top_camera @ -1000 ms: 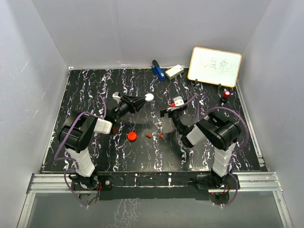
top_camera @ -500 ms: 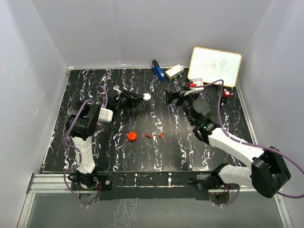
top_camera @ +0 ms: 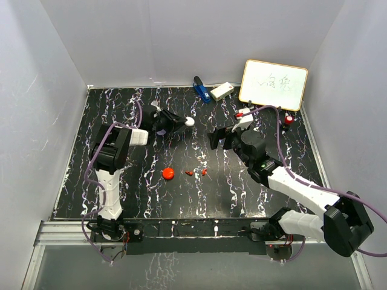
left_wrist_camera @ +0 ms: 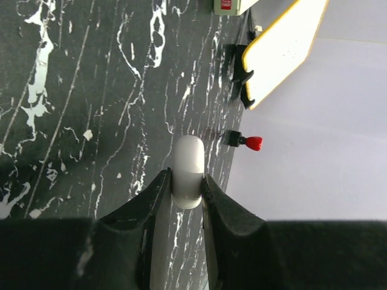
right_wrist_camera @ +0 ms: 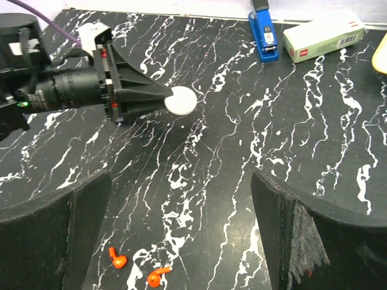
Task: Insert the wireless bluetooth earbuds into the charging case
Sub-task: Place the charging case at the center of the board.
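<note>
My left gripper (top_camera: 184, 122) is shut on a white round charging case (top_camera: 190, 121), held above the mat at the back centre. In the left wrist view the case (left_wrist_camera: 187, 166) sits pinched between the two black fingers. The right wrist view shows the same white case (right_wrist_camera: 181, 100) at the tip of the left gripper (right_wrist_camera: 158, 99). Two small red earbuds (top_camera: 190, 173) (top_camera: 204, 172) lie on the mat, and both earbuds (right_wrist_camera: 117, 260) (right_wrist_camera: 156, 278) appear low in the right wrist view. A red round case (top_camera: 169, 173) lies left of them. My right gripper (top_camera: 228, 128) hangs open and empty (right_wrist_camera: 180, 178), right of the white case.
A whiteboard (top_camera: 273, 84) leans at the back right, with a red-capped marker (top_camera: 288, 120) in front of it. A blue stapler (top_camera: 201, 89) and a white box (top_camera: 222, 91) lie at the back edge. Grey walls enclose the black marbled mat (top_camera: 121, 193).
My right arm has swung its elbow out to the right and raised its gripper a little over the mat's centre-right, gripper still open. My left arm has shifted slightly, with the white case staying almost in place.
</note>
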Controlling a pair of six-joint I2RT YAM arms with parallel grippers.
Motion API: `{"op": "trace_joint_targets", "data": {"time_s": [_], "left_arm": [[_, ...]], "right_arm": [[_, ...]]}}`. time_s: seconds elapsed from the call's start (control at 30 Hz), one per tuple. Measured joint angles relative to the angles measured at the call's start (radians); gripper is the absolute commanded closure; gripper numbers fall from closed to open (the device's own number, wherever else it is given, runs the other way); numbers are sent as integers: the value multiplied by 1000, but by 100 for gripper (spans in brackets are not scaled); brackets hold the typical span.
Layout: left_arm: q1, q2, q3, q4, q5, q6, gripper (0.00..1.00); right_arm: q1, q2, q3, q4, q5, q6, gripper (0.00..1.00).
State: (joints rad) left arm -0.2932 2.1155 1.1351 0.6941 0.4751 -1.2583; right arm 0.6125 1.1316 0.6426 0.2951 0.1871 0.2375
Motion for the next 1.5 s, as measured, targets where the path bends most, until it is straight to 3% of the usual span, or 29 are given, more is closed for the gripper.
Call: {"op": "trace_joint_targets", "data": {"time_s": [0.17, 0.27, 0.47, 0.57, 0.7, 0.97, 1.2, 1.5], "left_arm": [[-12, 45, 32, -42, -11, 34, 96], [-16, 67, 34, -75, -15, 46, 88], [-17, 69, 51, -98, -17, 77, 44], [-17, 52, 62, -115, -14, 92, 16], [-16, -31, 67, -224, -53, 154, 2], [-1, -402, -6, -410, -139, 287, 1], [6, -723, -170, -496, -156, 406, 3], [37, -890, -294, -729, -255, 497, 5]], "right_arm": [[0, -7, -3, -9, -29, 33, 2], [0, -7, -3, -12, -40, 48, 2], [0, -6, -3, -32, -60, 83, 2], [0, 12, -3, -39, -77, 105, 2], [0, 78, -1, -66, -122, 120, 1], [0, 124, 19, -116, -189, 109, 2], [13, 198, 76, -123, -267, 103, 7], [235, 446, 233, -192, -275, 64, 8]]}}
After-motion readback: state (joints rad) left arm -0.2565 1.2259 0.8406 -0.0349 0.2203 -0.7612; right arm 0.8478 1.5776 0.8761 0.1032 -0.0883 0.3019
